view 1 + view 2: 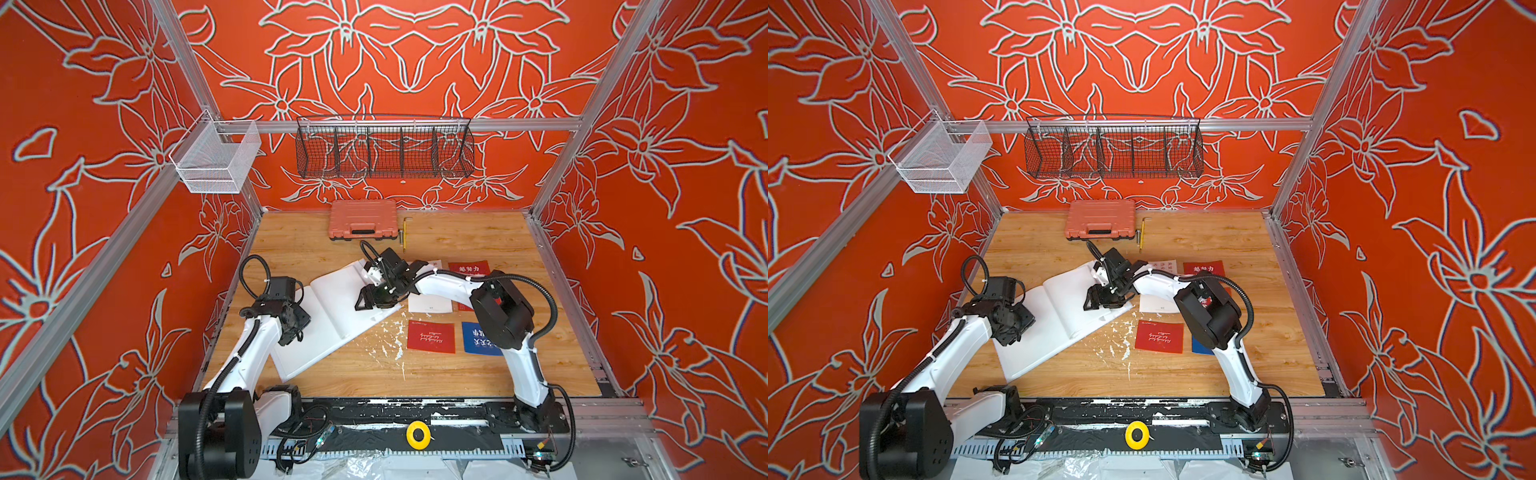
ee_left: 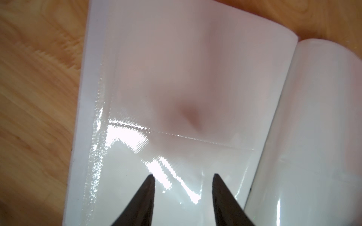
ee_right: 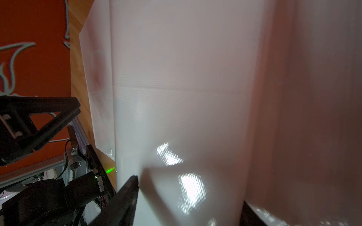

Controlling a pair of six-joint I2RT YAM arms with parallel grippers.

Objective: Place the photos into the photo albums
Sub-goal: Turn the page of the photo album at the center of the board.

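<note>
The left gripper [image 2: 183,180], fingers part-open and empty, should pin the open photo album's [image 1: 332,320] page [image 2: 176,78] while the right gripper [image 1: 365,300], fingers wide over the facing page, lifts a sleeve [image 3: 186,117]; the photos [image 1: 431,336] lie beside the album.

Glossy, smooth plastic sleeves on photo album [image 2: 176,68]; table [image 2: 29,97] wood-grain, slight sheen.

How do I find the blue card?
Start at the wooden table, on the side where the right arm stands. Near its elbow two cards lie side by side. The blue card is the only blue one, partly under the arm, next to a red card.
</note>
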